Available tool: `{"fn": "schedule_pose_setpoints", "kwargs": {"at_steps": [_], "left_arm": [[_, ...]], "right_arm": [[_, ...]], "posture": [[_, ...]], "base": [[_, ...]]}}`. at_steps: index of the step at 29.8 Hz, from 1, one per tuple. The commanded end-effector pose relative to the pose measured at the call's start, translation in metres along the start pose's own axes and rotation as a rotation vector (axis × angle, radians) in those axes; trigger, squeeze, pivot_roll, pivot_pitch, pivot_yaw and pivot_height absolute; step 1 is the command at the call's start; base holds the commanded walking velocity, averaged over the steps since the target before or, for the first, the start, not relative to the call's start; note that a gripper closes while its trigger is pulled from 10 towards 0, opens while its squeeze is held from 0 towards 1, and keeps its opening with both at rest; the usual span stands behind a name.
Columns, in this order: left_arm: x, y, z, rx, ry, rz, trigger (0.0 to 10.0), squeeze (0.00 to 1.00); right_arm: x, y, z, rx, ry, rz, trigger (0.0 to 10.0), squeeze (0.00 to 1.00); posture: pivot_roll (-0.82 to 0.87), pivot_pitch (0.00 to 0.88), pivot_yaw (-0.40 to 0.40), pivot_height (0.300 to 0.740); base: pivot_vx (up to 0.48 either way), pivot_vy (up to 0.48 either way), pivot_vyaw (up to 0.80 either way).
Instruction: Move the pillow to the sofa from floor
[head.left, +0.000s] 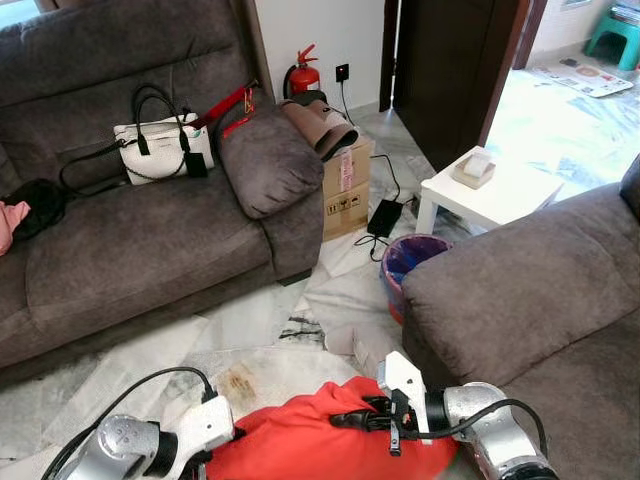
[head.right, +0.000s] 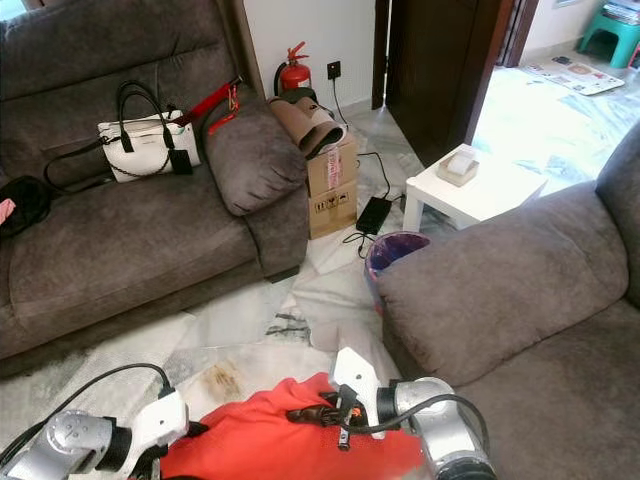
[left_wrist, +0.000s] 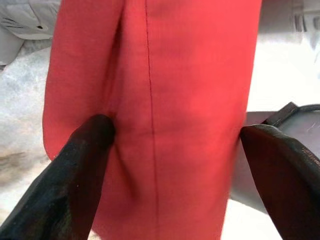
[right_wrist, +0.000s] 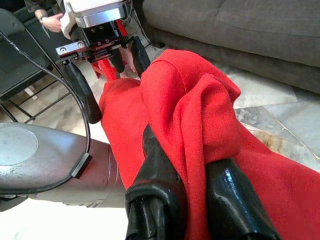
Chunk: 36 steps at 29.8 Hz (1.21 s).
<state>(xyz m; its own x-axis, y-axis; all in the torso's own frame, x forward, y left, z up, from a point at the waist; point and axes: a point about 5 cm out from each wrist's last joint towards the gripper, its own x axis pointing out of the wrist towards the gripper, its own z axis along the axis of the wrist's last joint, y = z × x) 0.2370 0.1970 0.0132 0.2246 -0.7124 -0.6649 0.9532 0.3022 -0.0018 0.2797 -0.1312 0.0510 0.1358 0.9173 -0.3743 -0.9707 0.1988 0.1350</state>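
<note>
I am holding the red pillow (head.left: 300, 440) low in front of me, between both arms and above the pale marble floor (head.left: 250, 320). My right gripper (right_wrist: 192, 165) is pinching a bunched fold of its cover, the fingers (right_wrist: 160, 175) clenched tight on the cloth. My left gripper (left_wrist: 175, 145) is straddling the other end, its fingers (left_wrist: 82, 160) spread wide on either side of the fabric, one pressing a dent into it and the other standing just off it. The pillow's long axis is running across me, from one gripper to the other, and a seam is running down its face in the left wrist view. Close on my right, a grey sofa (head.left: 540, 290) is rising beside the right arm. Past it, a blue bin (head.left: 405, 262) is sitting on the floor next to a small white table (head.left: 490, 195). Further off, on my left, a second grey sofa (head.left: 130, 240) is carrying a white handbag (head.left: 160, 145) and a grey cushion (head.left: 268, 160). Beside its arm, a cardboard box (head.left: 345, 190) and a red fire extinguisher (head.left: 303, 72) are standing by the wall.
</note>
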Motion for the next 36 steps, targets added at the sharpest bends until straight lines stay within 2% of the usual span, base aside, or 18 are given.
{"fn": "schedule_pose_setpoints", "kwargs": {"at_steps": [1,5,9,13,19,25,27,28,36], "left_arm": [[-0.007,-0.001,-0.013,0.004,0.071,0.006,10.0,0.00],[-0.006,-0.002,-0.017,0.051,0.131,0.003,10.0,0.00],[-0.005,-0.005,-0.018,0.035,0.122,-0.007,10.0,0.00],[-0.004,-0.009,-0.028,0.103,0.211,-0.010,10.0,0.00],[0.001,-0.010,-0.035,0.145,0.256,0.038,10.0,0.00],[0.005,-0.009,-0.036,0.149,0.250,0.091,10.0,0.00],[0.007,-0.009,-0.036,0.148,0.244,0.119,6.4,0.00],[0.009,-0.010,-0.038,0.141,0.244,0.130,0.0,0.00],[0.013,-0.015,-0.041,0.133,0.245,0.121,0.0,0.00]], "right_arm": [[0.004,-0.001,0.024,-0.077,-0.089,0.034,10.0,0.00],[0.002,0.000,0.027,-0.069,-0.114,0.038,10.0,0.00],[0.001,0.001,0.030,-0.071,-0.118,0.033,10.0,0.00],[-0.002,0.000,0.032,-0.072,-0.122,0.027,10.0,0.00],[-0.001,0.001,0.037,-0.074,-0.145,0.023,10.0,0.00],[0.001,0.001,0.038,-0.073,-0.148,0.021,10.0,0.00],[0.002,0.001,0.039,-0.070,-0.155,0.020,10.0,0.00],[0.002,0.001,0.040,-0.071,-0.155,0.019,10.0,0.00],[0.002,0.000,0.039,-0.068,-0.152,0.007,10.0,0.00]], "posture": [[0.11,0.126,0.113,0.740],[0.12,0.130,0.114,0.740],[0.11,0.133,0.115,0.740],[0.11,0.140,0.117,0.740],[0.12,0.143,0.118,0.740],[0.12,0.142,0.118,0.740],[0.12,0.143,0.118,0.740],[0.12,0.144,0.117,0.740],[0.12,0.148,0.116,0.740]], "base": [[0.000,0.000,0.00],[0.000,0.000,0.00],[0.000,0.000,0.00],[0.000,0.000,0.00],[0.000,0.000,0.00],[0.000,0.000,0.00],[0.000,0.000,0.00],[0.000,0.000,0.00],[0.000,0.000,0.00]]}}
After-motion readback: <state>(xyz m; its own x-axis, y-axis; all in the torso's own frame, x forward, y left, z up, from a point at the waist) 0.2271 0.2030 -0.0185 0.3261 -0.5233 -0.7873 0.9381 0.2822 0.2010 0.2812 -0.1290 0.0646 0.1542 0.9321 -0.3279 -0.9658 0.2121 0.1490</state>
